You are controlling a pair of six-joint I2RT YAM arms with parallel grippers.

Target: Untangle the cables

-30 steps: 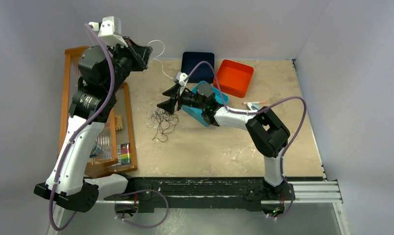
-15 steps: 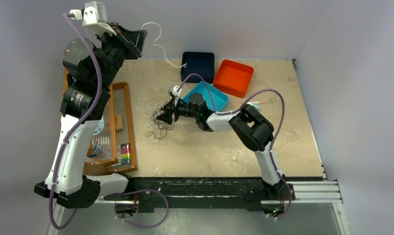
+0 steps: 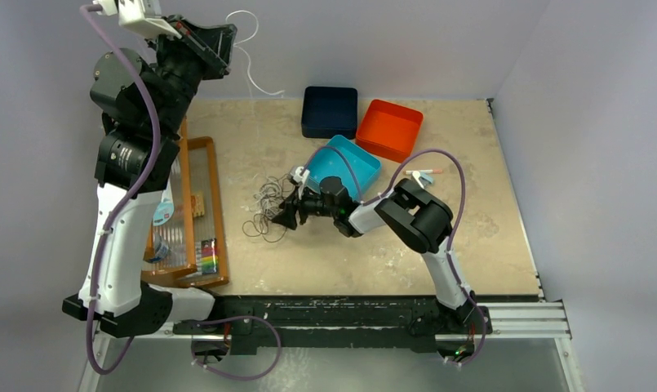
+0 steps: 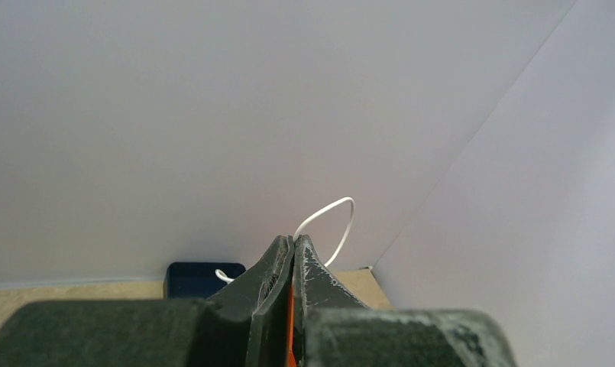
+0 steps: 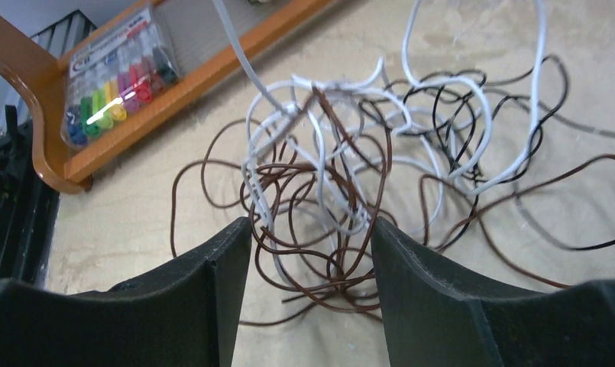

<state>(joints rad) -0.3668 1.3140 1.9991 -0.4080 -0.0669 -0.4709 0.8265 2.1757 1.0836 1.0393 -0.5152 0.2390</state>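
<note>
The cables [image 3: 266, 211] lie as a tangle of thin white, brown and black wires on the table left of centre. My left gripper [image 3: 220, 39] is raised high at the back left, shut on a white cable [image 3: 255, 77] that loops above its tips [image 4: 342, 210] and trails down toward the table. My right gripper [image 3: 284, 216] is low at the tangle's right edge. In the right wrist view its jaws [image 5: 312, 229] stand open, with brown and white strands [image 5: 342, 176] lying loosely between the fingers. A white strand [image 5: 235, 53] rises out of the heap.
A wooden tray [image 3: 213, 184] holding a pack of coloured markers [image 5: 117, 80] stands left of the tangle. A teal tray [image 3: 359, 158], a dark blue box [image 3: 330, 111] and an orange tray [image 3: 388, 129] sit behind the right arm. A pen [image 3: 423, 172] lies to the right.
The left arm has lifted the white cable higher. The right gripper has come forward and down onto the tangle, and its jaws have narrowed a little.
</note>
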